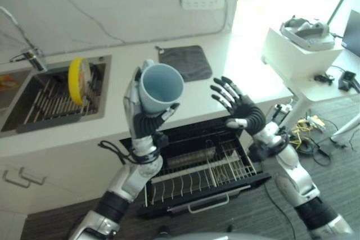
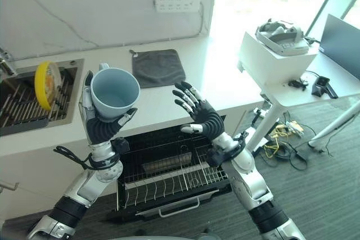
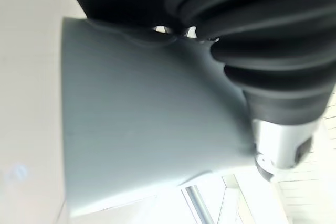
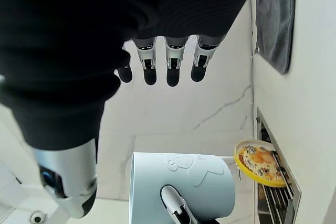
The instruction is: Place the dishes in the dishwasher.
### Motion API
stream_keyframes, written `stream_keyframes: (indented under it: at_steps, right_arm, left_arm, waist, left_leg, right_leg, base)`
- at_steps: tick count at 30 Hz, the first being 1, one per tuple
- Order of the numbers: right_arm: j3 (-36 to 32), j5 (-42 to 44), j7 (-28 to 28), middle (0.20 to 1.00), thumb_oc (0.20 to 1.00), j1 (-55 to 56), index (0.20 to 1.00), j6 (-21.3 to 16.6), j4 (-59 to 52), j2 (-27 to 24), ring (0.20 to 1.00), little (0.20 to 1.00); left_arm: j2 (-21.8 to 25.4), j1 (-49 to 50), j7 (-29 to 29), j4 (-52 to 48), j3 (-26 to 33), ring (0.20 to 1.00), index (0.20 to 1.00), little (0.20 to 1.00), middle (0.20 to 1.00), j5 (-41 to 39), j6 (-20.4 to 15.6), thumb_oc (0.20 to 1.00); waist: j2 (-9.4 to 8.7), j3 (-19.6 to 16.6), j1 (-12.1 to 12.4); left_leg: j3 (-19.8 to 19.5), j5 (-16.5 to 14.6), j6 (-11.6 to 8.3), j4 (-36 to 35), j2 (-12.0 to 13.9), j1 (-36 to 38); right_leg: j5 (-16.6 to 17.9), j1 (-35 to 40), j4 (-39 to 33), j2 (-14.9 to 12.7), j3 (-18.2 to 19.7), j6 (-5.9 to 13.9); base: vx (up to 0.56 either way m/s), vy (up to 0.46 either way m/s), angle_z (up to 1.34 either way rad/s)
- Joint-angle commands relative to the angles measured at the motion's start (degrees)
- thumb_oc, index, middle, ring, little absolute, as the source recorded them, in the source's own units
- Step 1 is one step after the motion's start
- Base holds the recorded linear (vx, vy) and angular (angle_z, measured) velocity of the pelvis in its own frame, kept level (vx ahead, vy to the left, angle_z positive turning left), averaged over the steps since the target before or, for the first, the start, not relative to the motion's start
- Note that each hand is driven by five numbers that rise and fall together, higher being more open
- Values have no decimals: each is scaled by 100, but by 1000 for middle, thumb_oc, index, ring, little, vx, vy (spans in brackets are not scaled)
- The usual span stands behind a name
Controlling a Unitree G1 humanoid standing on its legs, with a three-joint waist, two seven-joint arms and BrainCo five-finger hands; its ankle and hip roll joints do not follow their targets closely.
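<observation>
Left hand: the left hand [image 1: 147, 117] is raised above the counter with its fingers and thumb wrapped round a pale blue mug [image 1: 161, 88], gripping it low on the body so the mouth stays free and faces up toward the head camera.

Mug: carried in the air, tilted, over the near edge of the counter [image 1: 185, 102] and above the open dishwasher; its handle [image 1: 147, 63] points to the far side, away from the palm. It looks empty, though the inside is seen only at an angle.

Right hand: the right hand [image 1: 235, 103] is lifted just right of the mug, apart from it, fingers spread and straight, holding nothing; it appears ready to steady or take the mug.

Dishwasher: the lower rack [image 1: 197, 170] is pulled out below both hands, its wire tines bare, so a slot for the mug is within reach.

Sink: to the far left, a yellow plate [image 1: 79, 79] stands on edge in the sink rack [image 1: 50, 105], waiting its turn.

Counter: a dark grey cloth [image 1: 184, 62] lies flat on the far side, clear of the work.

Progress: judged from this, one mug is in transit and the plate is not yet loaded.
</observation>
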Motion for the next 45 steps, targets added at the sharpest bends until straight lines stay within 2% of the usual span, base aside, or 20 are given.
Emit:
stream_keyframes:
  at_steps: [1, 8, 23, 25, 26, 28, 34, 35, 36, 39, 45]
  right_arm:
    - [32, 142, -160, 1000, 1000, -512, 1000, -11, -191, 90, 1000, 1000]
    - [447, 204, -365, 1000, 1000, -1109, 1000, 280, 73, 255, 1000, 1000]
    - [907, 99, -548, 1000, 1000, -1893, 1000, 760, 339, 506, 1000, 1000]
    - [960, 139, -539, 1000, 1000, -1915, 1000, 782, 337, 494, 1000, 1000]
    - [978, 116, -493, 1000, 1000, -1899, 1000, 741, 332, 509, 1000, 1000]
    - [988, 97, -466, 1000, 1000, -1898, 1000, 741, 291, 513, 1000, 1000]
    - [979, 148, -466, 1000, 1000, -1905, 1000, 825, 200, 499, 1000, 1000]
    - [990, 332, -361, 1000, 1000, -1925, 1000, 939, 186, 515, 1000, 1000]
    - [992, 395, -346, 1000, 1000, -1922, 1000, 973, 177, 520, 1000, 1000]
    - [1001, 360, -395, 1000, 1000, -1880, 1000, 973, 160, 536, 1000, 1000]
    - [1060, 262, -451, 1000, 1000, -1894, 1000, 985, 233, 589, 1000, 1000]
  left_arm:
    - [19, -593, 269, 222, -112, 200, 200, 200, 200, 271, 20, 200]
    - [-93, -642, 605, 520, -416, 200, 200, 200, 200, 771, -54, 200]
    - [-199, -1033, 187, 621, -888, 200, 200, 200, 200, 273, 159, 200]
    - [-209, -1037, 116, 640, -935, 200, 200, 200, 200, 134, 202, 200]
    - [-237, -999, -221, 683, -952, 200, 200, 200, 200, -482, 195, 200]
    - [-282, -928, -460, 785, -944, 200, 200, 200, 200, -879, 118, 200]
    - [-362, -743, -665, 907, -979, 200, 200, 200, 200, -978, -88, 200]
    - [-435, -690, -943, 1013, -1000, 200, 200, 200, 200, -1442, -139, 200]
    - [-442, -679, -970, 1046, -1007, 200, 200, 200, 200, -1494, -157, 200]
    - [-465, -651, -902, 1096, -1024, 200, 200, 200, 200, -1216, -285, 200]
    - [-451, -773, -693, 1073, -1143, 200, 200, 200, 200, -901, -127, 200]
  waist:
    - [77, 83, 121]
    - [65, 52, 314]
    - [71, 44, 492]
    - [75, 49, 497]
    - [80, 60, 505]
    - [82, 66, 511]
    - [78, 98, 537]
    - [80, 110, 536]
    - [81, 111, 535]
    - [80, 120, 524]
    - [88, 137, 499]
  left_leg:
    - [-438, -809, -85, 491, 189, 165]
    - [-613, -753, -118, 420, 199, 136]
    - [-789, -709, -127, 394, 213, 109]
    - [-794, -695, -126, 387, 215, 112]
    - [-797, -692, -124, 397, 217, 116]
    - [-787, -690, -119, 397, 216, 120]
    - [-757, -697, -108, 424, 217, 132]
    - [-724, -699, -105, 442, 226, 135]
    - [-719, -699, -104, 447, 229, 137]
    - [-706, -706, -90, 480, 230, 131]
    - [-735, -729, -72, 514, 211, 128]
  right_leg:
    - [-378, -235, 506, -254, -524, -15]
    - [-468, -123, 507, -185, -576, -96]
    - [-541, -38, 517, -144, -551, -152]
    - [-535, -33, 515, -140, -545, -155]
    - [-530, -33, 523, -145, -550, -151]
    - [-521, -33, 519, -148, -555, -149]
    - [-497, -24, 521, -174, -592, -147]
    - [-488, -20, 523, -188, -602, -138]
    - [-487, -21, 529, -190, -601, -138]
    - [-487, -30, 547, -195, -581, -144]
    - [-499, -41, 578, -189, -534, -150]
  base:
    - [24, -62, 21]
    - [46, -27, 20]
    - [19, -2, 6]
    - [0, 0, 0]
    - [0, 0, 0]
    - [0, 0, 0]
    - [0, 0, 0]
    - [0, 0, 0]
    - [0, 0, 0]
    - [0, 0, 0]
    - [0, 0, 0]
